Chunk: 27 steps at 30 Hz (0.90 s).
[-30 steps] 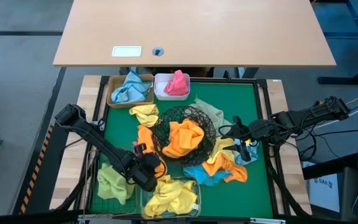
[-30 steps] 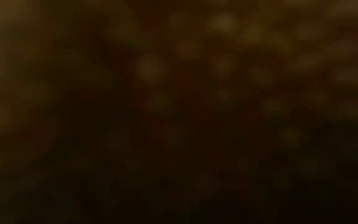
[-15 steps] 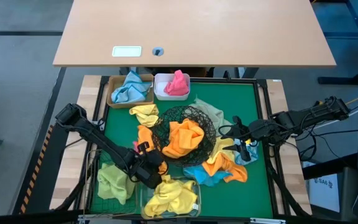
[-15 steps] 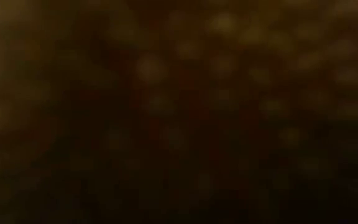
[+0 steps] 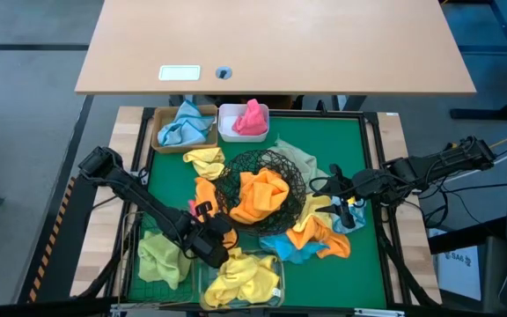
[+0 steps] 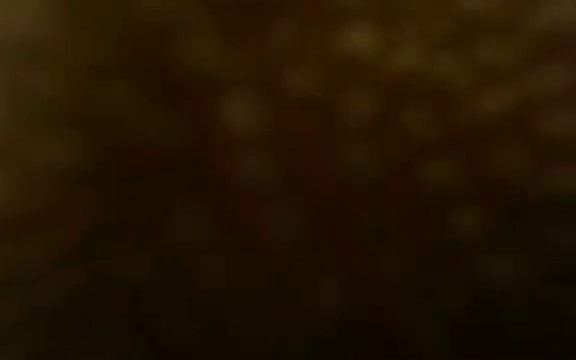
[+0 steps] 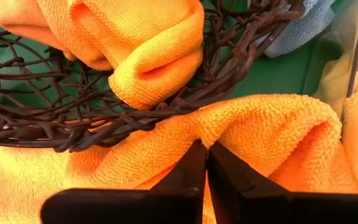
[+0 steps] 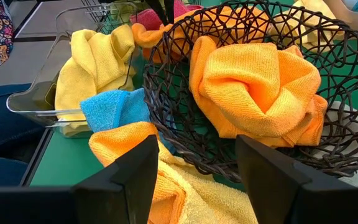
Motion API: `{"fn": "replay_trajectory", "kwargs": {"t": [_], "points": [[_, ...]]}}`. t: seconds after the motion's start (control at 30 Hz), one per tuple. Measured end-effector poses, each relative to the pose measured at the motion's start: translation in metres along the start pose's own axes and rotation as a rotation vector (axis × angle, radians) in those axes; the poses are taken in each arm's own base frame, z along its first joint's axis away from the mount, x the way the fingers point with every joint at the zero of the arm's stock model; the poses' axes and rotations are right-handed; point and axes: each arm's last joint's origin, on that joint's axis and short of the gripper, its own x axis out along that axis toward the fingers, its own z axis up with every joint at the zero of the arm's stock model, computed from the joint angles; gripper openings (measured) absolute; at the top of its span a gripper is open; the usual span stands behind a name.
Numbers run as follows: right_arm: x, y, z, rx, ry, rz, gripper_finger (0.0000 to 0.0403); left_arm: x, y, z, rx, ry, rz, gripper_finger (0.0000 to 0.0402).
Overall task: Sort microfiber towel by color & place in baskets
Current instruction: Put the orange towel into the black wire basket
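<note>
Left tool (image 7: 205, 155) pinched shut on an orange towel (image 7: 272, 134) right beside the black wire bowl (image 5: 262, 189), which holds another orange towel (image 5: 262, 195). Right tool (image 8: 194, 165) spread open near the bowl's other side. Low view too dark, probably blocked.

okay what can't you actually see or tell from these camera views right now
- Low view: all dark blur, nothing readable.
- Left gripper: fingers together against an orange towel; left wrist view doesn't show whether cloth is pinched.
- High view: wire bowl hides towels beneath it.
- Green basket: partly covered by the left arm.
- Clear box: partly hidden by towels in right wrist view.
</note>
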Motion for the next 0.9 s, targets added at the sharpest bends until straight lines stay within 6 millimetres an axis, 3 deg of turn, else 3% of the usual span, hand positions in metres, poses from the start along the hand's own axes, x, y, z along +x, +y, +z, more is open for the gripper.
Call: {"fn": "replay_trajectory", "kwargs": {"t": [0.23,0.37,0.57,0.9], "points": [[0.0,0.0,0.0,0.0,0.0,0.0,0.0214,-0.001,-0.001,-0.001,-0.002,0.055,-0.05,0.0002],[0.0,0.0,0.0,0.0,0.0,0.0,0.0214,-0.011,-0.006,0.01,-0.012,0.026,-0.08,0.0001],[0.0,0.0,0.0,0.0,0.0,0.0,0.0214,-0.033,-0.013,0.033,0.054,-0.05,-0.106,0.0001],[0.0,0.0,0.0,0.0,0.0,0.0,0.0214,-0.088,-0.011,0.076,0.121,-0.198,-0.023,0.0]]}}
